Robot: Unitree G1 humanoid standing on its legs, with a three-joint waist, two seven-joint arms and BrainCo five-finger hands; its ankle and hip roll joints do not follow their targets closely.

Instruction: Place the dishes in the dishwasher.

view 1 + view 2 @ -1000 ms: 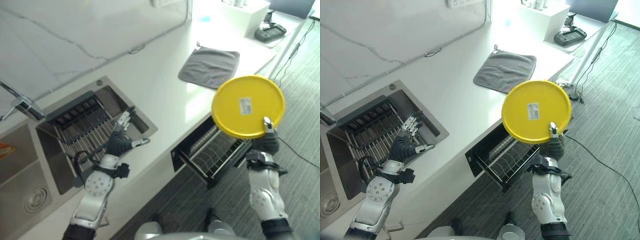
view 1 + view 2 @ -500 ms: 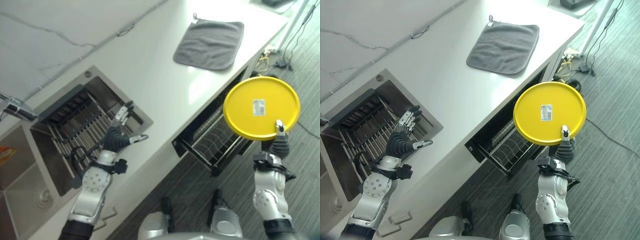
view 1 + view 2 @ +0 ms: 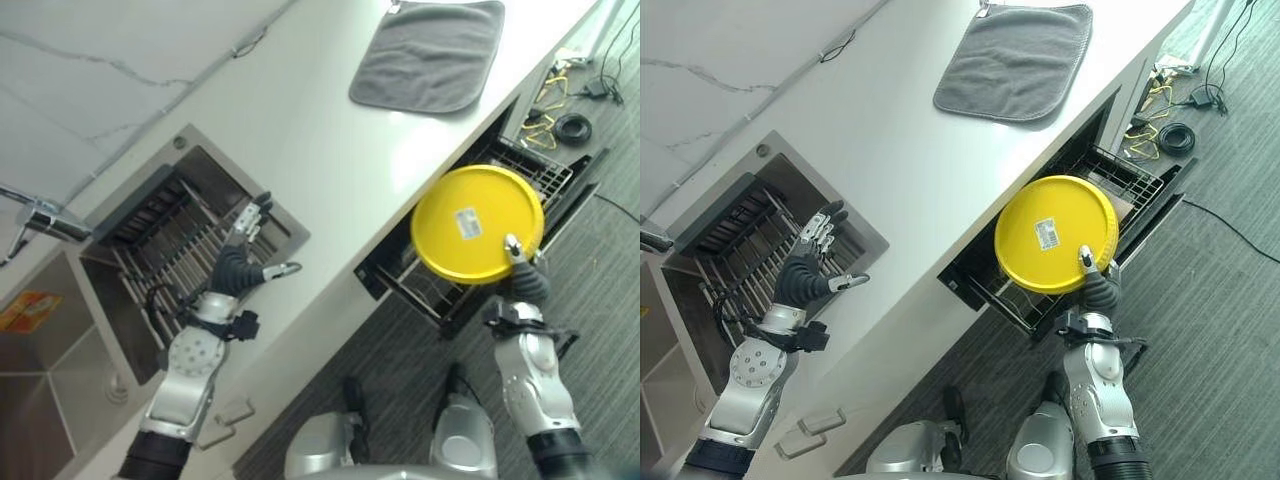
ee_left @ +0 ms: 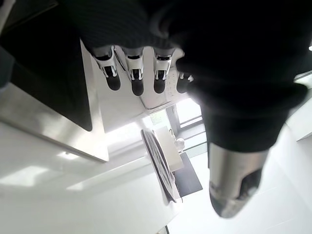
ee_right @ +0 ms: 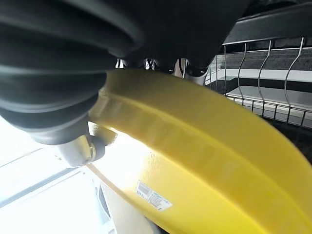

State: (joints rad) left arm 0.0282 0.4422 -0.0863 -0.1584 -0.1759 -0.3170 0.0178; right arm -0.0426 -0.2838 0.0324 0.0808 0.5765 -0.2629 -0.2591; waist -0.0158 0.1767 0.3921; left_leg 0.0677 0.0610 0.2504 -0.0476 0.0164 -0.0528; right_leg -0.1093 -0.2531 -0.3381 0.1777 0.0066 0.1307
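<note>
**Yellow plate over the open dishwasher rack: slotting it in**

Left hand (image 3: 243, 268) hovers over the sink-side drying rack (image 3: 175, 255) with fingers straight and spread, holding nothing, idle; white worktop (image 3: 320, 150) runs between sink and dishwasher, grey cloth (image 3: 430, 52) lying flat on it farther along; below the worktop edge the dishwasher rack (image 3: 1110, 190) is pulled out, wire tines showing; right hand (image 3: 1092, 285) pinches the yellow plate (image 3: 475, 225) at its lower rim, thumb on the labelled face, plate held up over the front part of the rack; judgement: to do this well, tip the plate on edge in line with the tines, lower it between two wires until the rim seats, and only then release; letting go early risks the plate sliding or clattering flat.
</note>
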